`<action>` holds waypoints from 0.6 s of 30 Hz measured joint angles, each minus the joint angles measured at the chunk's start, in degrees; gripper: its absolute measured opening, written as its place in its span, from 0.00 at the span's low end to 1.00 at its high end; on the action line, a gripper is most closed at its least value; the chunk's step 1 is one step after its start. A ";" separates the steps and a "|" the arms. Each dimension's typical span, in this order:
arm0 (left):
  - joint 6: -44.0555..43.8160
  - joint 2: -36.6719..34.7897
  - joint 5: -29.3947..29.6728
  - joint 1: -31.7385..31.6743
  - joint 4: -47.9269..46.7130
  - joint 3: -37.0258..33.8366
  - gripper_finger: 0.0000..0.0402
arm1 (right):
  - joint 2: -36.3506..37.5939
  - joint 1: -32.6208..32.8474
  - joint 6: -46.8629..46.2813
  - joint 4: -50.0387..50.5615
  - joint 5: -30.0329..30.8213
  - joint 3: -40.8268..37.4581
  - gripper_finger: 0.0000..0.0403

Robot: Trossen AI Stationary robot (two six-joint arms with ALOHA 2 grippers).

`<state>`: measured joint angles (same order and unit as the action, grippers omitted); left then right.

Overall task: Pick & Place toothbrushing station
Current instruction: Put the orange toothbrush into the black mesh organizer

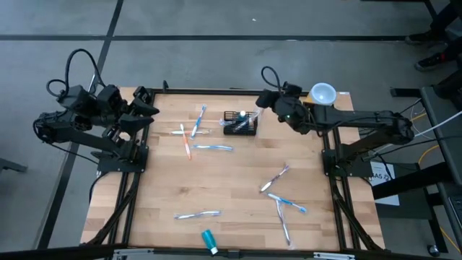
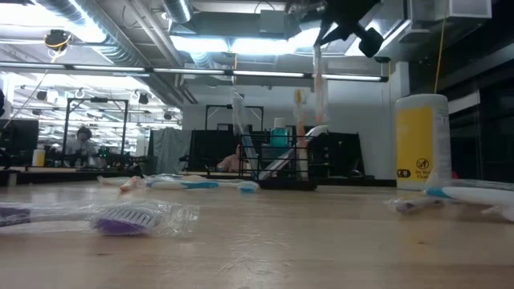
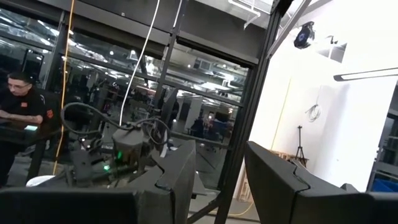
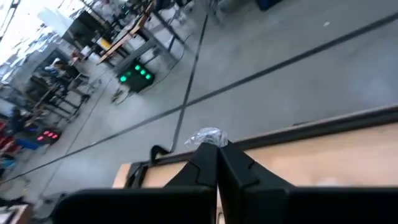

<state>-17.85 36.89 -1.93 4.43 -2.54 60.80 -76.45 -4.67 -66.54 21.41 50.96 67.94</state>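
The toothbrushing station [image 1: 240,124], a low black wire-mesh caddy, stands near the far edge of the wooden table [image 1: 231,180], a little right of its middle, with a few wrapped toothbrushes already standing in it. The right gripper [image 1: 261,107] hangs above and just to the right of the caddy, its fingers [image 4: 217,163] pressed together on the plastic wrap of a toothbrush [image 2: 318,80] that dangles upright over the caddy in the low view (the crinkled end of the wrap pokes out past the fingertips in the right wrist view). The left gripper [image 1: 149,108] waits raised over the table's far left corner, its two fingers [image 3: 186,174] standing apart with nothing between them. Loose wrapped toothbrushes lie scattered on the table: a blue one [image 1: 198,119], an orange one [image 1: 186,141] and a blue-tipped one [image 1: 214,147] left of the caddy, several crossing each other near the right side [image 1: 283,201], and one toward the near edge [image 1: 198,214]. A small teal tube [image 1: 209,240] lies at the near edge. A yellow canister with a white lid [image 2: 422,143] stands at the far right corner, behind the right arm.
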 joint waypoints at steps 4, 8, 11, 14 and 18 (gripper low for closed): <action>0.00 -0.01 -0.02 0.00 0.85 0.02 0.33 | -0.44 -0.50 0.19 0.03 1.61 0.00 0.00; 0.01 -0.01 -0.02 -0.01 1.09 0.02 0.33 | -0.44 -0.52 0.87 -0.33 2.21 -0.16 0.00; 0.02 0.01 0.00 0.00 1.07 0.02 0.33 | -0.44 -0.55 0.94 -0.38 2.64 -0.17 0.00; 0.04 -0.01 -0.02 0.00 1.09 0.02 0.33 | -1.18 -0.55 0.79 -1.40 3.58 -0.17 0.00; 0.04 0.01 -0.02 -0.01 1.06 0.02 0.33 | -2.61 -0.55 1.07 -3.81 3.47 -0.17 0.00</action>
<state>-17.80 36.91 -1.96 4.42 -1.48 60.82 -79.06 -5.21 -65.47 17.59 54.43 67.77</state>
